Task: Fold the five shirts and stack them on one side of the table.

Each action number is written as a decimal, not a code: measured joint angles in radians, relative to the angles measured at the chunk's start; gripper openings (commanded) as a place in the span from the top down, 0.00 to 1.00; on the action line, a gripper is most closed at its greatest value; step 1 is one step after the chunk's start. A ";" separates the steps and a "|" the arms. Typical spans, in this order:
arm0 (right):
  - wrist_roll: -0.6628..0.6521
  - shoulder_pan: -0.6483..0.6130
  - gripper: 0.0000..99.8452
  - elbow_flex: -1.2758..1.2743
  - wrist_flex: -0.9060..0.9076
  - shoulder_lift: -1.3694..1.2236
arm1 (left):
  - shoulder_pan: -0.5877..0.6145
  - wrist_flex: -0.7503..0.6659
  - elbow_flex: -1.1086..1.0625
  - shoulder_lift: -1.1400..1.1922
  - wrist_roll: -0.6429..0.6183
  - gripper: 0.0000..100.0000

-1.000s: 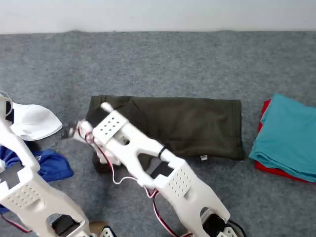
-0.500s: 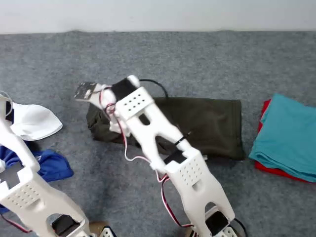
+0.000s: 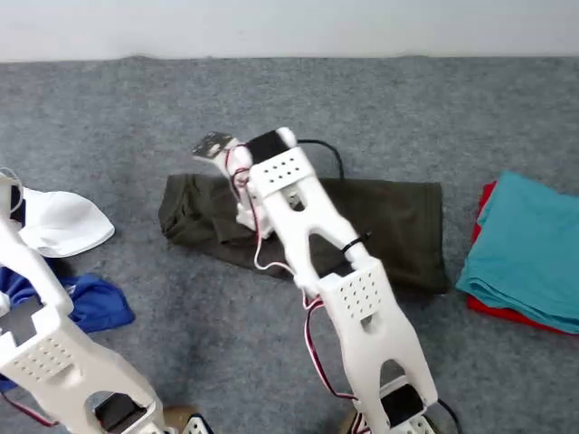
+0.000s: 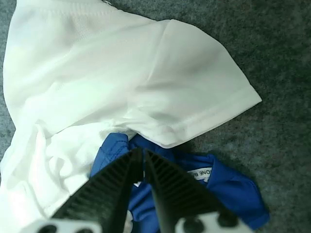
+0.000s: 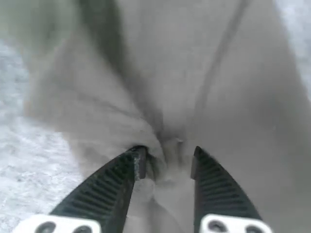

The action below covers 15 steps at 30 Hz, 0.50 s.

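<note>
While R end effector opens over olive shirt, teal-on-red stack nearby

We see soft matt cloth, the dark shirt, between ribbed plastic fingers of the right pincer; rough carpet beside.

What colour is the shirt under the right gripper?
The shirt is dark olive green, a plain colour with no pattern; it shows best in the high view.

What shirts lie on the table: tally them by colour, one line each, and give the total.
olive shirt: 1
teal shirt: 1
red shirt: 1
white shirt: 1
blue shirt: 1
Total: 5
</note>
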<state>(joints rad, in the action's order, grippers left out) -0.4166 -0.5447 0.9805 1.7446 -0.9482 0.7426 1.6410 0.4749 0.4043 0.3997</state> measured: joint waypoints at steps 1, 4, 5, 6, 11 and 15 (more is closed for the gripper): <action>0.003 0.012 0.82 0.000 -0.002 0.000 | 0.000 0.000 0.000 0.000 0.000 0.99; 0.006 0.038 0.82 0.025 -0.002 0.000 | 0.000 0.000 0.000 0.000 0.000 0.99; 0.006 0.041 0.82 0.041 -0.002 0.000 | 0.000 0.000 0.000 0.000 0.000 0.99; 0.006 0.041 0.84 0.063 0.005 0.000 | 0.000 0.000 0.000 0.000 0.000 0.99; 0.006 -0.014 1.00 0.143 0.009 0.026 | 0.000 0.000 0.000 0.000 0.000 0.99; 0.006 -0.127 0.99 0.146 0.011 0.072 | 0.000 0.000 0.000 0.000 0.000 0.99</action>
<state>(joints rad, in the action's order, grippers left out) -0.4104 -0.6720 1.1262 1.7553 -0.8761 0.7426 1.6410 0.4749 0.4043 0.3997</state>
